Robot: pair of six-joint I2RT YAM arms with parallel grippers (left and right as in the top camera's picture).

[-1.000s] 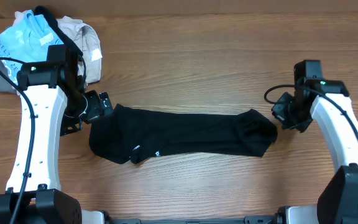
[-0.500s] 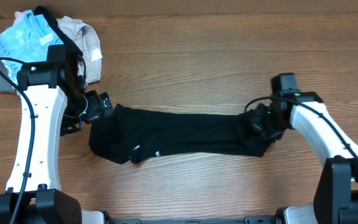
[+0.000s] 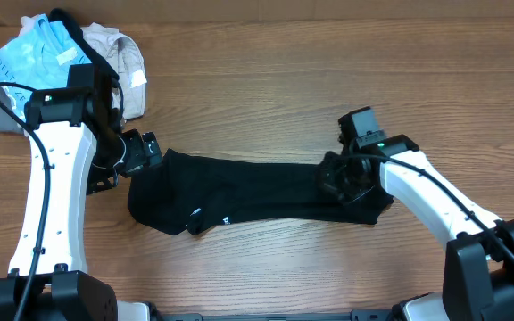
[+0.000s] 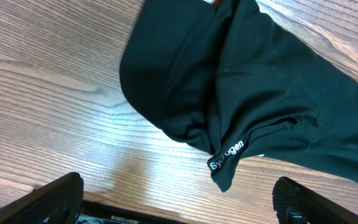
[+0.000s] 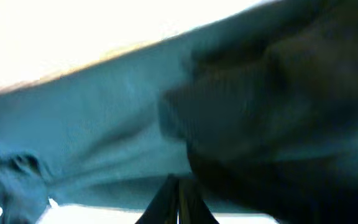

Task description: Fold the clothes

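Left tool (image 3: 145, 150) sits at the upper left corner of the black T-shirt (image 3: 257, 192). Its fingers (image 4: 58, 196) stand wide apart, one at each lower corner of the left wrist view. Between them is mostly bare counter (image 3: 284, 89), and they grip nothing. The shirt's rounded, bunched left end lies just ahead of them, and a hanging fold reaches down toward the gap. That fold carries small white lettering (image 4: 227, 155) along its edge. Whether the tool's body touches the fabric cannot be told from above.

The shirt lies flat on the counter as a long, narrow band running left to right. It is thicker and rumpled at its left end, where two tiny white marks show near the lower edge.

The right tool (image 3: 340, 183) is down over the shirt's right end, a little inside the outer edge, so fabric shows on both sides of it. The right wrist view is heavily blurred. Dark cloth fills nearly all of it, with a bright strip of counter above. This tool is together; whether it is clamped on the fabric cannot be told.

Beyond the shirt's left end and further up the counter, behind the left arm, lies a heap of other garments (image 3: 70, 53). It includes a light blue shirt (image 3: 34, 49) and a beige garment (image 3: 125, 55), both well apart from the black shirt.
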